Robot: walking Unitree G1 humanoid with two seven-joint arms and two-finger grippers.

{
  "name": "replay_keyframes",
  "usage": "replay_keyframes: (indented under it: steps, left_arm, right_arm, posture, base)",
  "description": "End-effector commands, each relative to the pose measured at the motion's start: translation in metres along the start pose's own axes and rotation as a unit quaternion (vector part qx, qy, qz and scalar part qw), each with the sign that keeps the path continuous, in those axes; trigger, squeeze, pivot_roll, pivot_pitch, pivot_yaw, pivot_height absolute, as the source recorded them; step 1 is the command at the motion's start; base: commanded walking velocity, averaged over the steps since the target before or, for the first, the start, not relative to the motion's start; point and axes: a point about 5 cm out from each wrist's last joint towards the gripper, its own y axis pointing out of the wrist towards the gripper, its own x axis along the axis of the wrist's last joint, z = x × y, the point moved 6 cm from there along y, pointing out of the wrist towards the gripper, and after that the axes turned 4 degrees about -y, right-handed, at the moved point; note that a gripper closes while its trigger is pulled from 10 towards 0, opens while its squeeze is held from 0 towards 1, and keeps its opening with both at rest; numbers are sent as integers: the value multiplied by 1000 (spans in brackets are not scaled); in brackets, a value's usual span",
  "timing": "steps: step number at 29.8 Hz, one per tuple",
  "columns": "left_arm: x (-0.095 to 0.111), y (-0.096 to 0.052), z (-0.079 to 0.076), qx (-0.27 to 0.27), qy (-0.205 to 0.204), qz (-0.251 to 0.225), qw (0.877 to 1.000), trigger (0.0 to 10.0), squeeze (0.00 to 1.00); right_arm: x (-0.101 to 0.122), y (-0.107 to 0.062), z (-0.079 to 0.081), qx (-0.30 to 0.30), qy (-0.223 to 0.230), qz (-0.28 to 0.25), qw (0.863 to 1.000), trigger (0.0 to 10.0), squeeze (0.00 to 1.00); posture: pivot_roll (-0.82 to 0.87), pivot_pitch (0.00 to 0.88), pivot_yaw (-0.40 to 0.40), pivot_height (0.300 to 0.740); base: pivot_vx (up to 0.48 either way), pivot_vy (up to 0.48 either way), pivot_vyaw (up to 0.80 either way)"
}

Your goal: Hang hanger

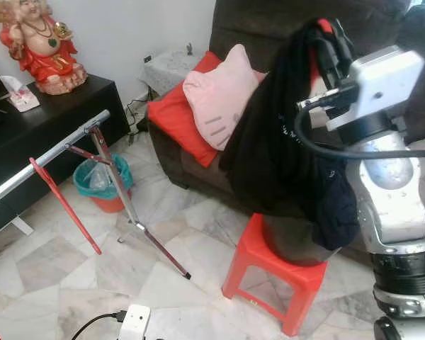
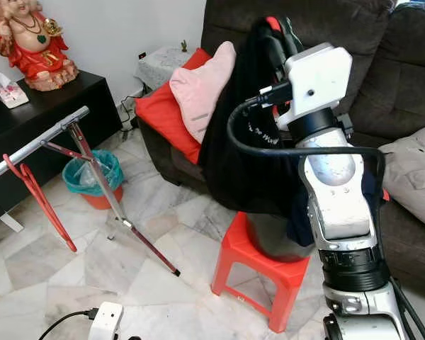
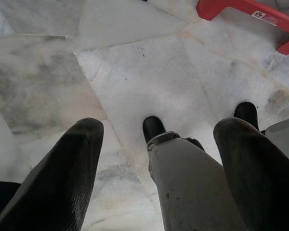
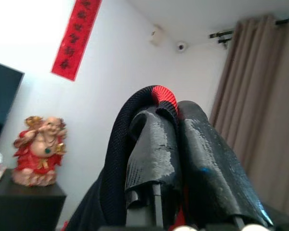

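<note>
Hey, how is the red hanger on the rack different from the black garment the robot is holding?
The red plastic hanger on the silver rack bar is bare; the right gripper holds a black garment. The rack one dangles low beside the rack's leg; the held garment is raised high in front of the dark sofa, above the red plastic stool. One hangs free; the other is pinched by the right gripper. The hanger is red; the garment is black with red trim.
</note>
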Motion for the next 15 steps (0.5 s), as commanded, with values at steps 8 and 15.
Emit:
replay_keyframes:
  steps: [8, 15]
  left_arm:
    - [-2, -1, 3, 4, 5, 3, 1000, 10000, 0]
    - [-2, -1, 4, 3, 3, 2, 1000, 10000, 0]
  right_arm:
    - [-23, -15, 4, 9, 16, 54, 998, 0, 0]
    - [-83, -46, -53, -127, -54, 217, 966, 0, 0]
  posture:
    - [-99, 0, 62, 740]
    - [-97, 0, 62, 740]
  base:
    - [0, 0, 0]
    - [0, 0, 0]
